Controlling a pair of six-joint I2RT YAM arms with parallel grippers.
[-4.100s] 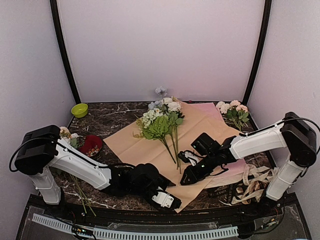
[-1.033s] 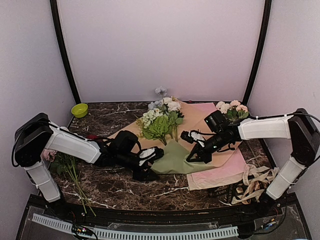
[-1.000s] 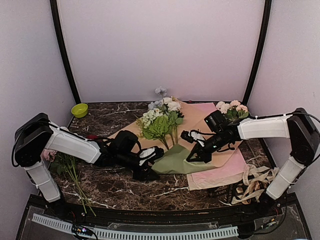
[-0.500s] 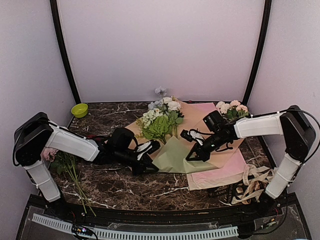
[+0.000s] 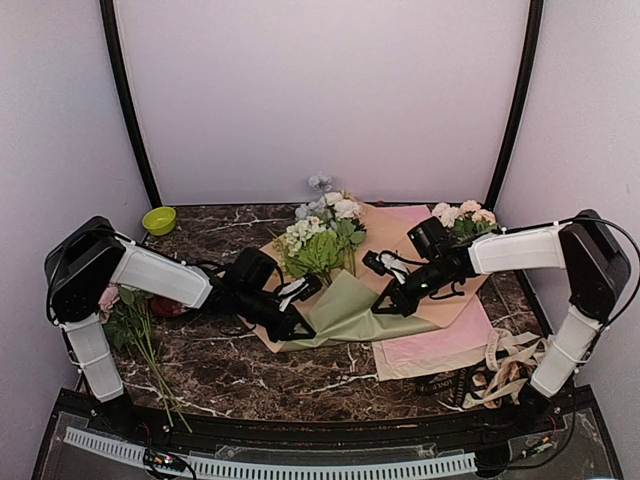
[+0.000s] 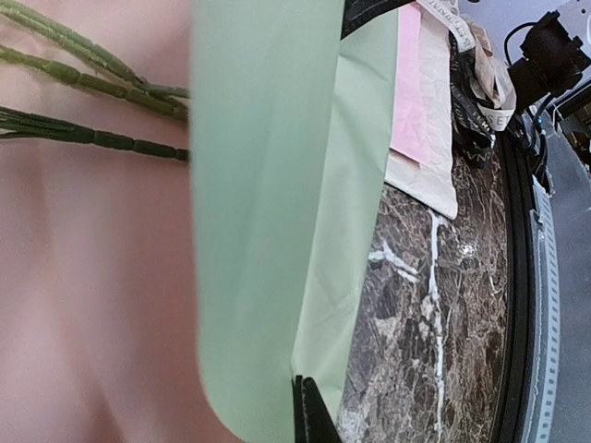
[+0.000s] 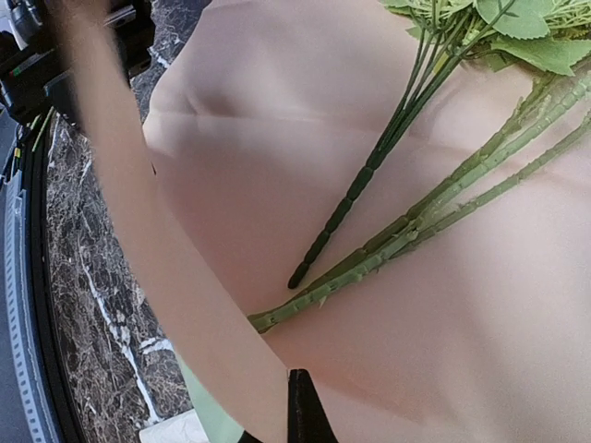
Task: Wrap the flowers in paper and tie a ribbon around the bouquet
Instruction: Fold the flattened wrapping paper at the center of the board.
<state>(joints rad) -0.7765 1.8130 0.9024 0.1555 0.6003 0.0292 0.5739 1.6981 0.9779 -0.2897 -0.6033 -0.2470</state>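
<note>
left pincer (image 5: 292, 318): clamped on paper (image 5: 345, 312) edge | right pincer (image 5: 390, 300): clamped on opposite edge | paper: green flap folded between both pincers | flowers (image 5: 318, 245): stems under flap, blossoms beyond pincers

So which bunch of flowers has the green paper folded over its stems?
The cream-white and pale blue bunch in the middle; green paper covers its stem ends. The pink-and-white bunch far right and the bunch far left lie uncovered.

Sage-green paper (image 5: 350, 310) over stems of flowers (image 5: 320, 245)
</note>
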